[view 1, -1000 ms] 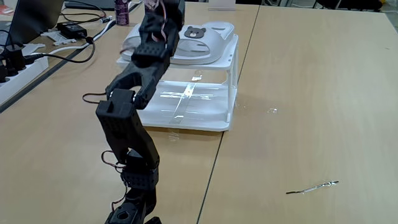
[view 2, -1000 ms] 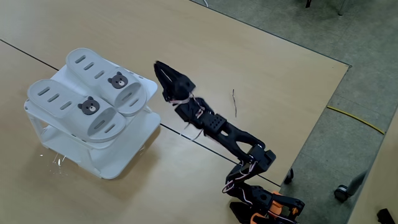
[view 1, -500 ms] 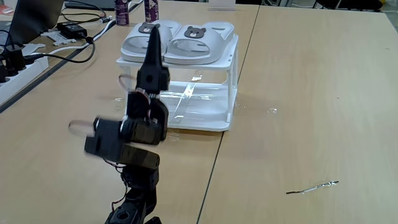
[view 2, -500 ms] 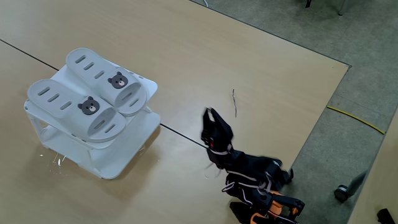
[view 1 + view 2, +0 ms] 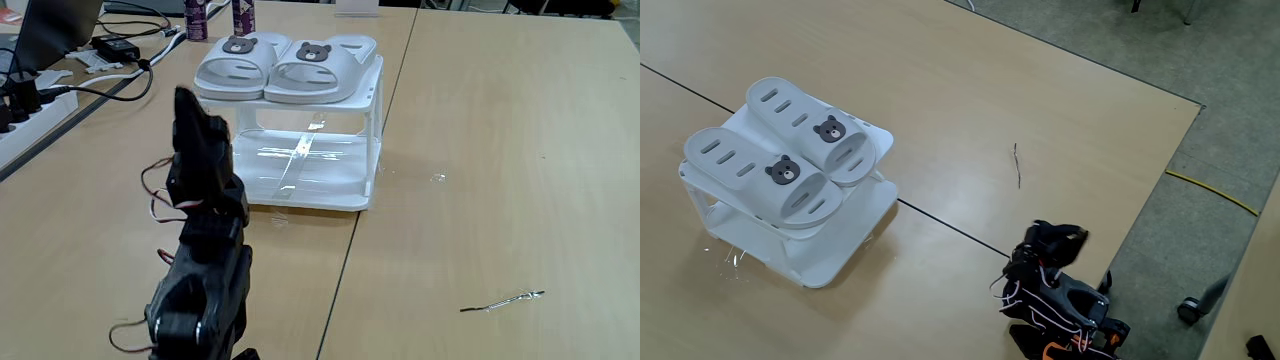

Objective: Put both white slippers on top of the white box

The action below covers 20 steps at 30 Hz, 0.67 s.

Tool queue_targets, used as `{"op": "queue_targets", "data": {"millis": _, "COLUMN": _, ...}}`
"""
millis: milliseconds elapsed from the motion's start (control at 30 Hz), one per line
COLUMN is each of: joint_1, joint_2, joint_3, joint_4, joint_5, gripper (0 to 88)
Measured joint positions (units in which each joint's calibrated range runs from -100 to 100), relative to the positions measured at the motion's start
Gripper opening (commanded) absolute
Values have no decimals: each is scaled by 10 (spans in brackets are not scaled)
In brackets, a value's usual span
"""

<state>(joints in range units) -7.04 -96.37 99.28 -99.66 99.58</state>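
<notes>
2 white slippers (image 5: 240,66) (image 5: 322,68), 1 white box (image 5: 330,190), 1 arm (image 5: 200,260), 2 bottles (image 5: 196,18) (image 5: 242,15)

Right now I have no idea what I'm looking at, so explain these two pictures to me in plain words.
The black jointed thing is a small robot arm bolted at the table's edge, with a two-finger gripper at its tip. It is folded up near its base and holds nothing; the pictures do not show clearly whether its fingers are open or shut.

Both pictures come from cameras that stand still. One looks across the table from behind the arm; the other looks down from high up, with the arm at the bottom.

On the wooden table stands a white plastic two-tier rack. Two white slippers with bear-face badges, one beside the other, lie on its top shelf. A thin wire-like scrap lies loose on the table. Cables and a power strip sit at the far left.
</notes>
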Motion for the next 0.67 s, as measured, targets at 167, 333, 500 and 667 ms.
{"op": "queue_targets", "data": {"millis": 167, "joint_1": 0, "joint_2": -22, "joint_3": -2, "joint_4": 0, "joint_5": 0, "gripper": 8}}
{"op": "queue_targets", "data": {"millis": 333, "joint_1": 0, "joint_2": -22, "joint_3": -2, "joint_4": 0, "joint_5": 0, "gripper": 8}}
{"op": "queue_targets", "data": {"millis": 500, "joint_1": 0, "joint_2": -22, "joint_3": -2, "joint_4": 0, "joint_5": 0, "gripper": 8}}
{"op": "queue_targets", "data": {"millis": 667, "joint_1": 0, "joint_2": -22, "joint_3": -2, "joint_4": 0, "joint_5": 0, "gripper": 8}}
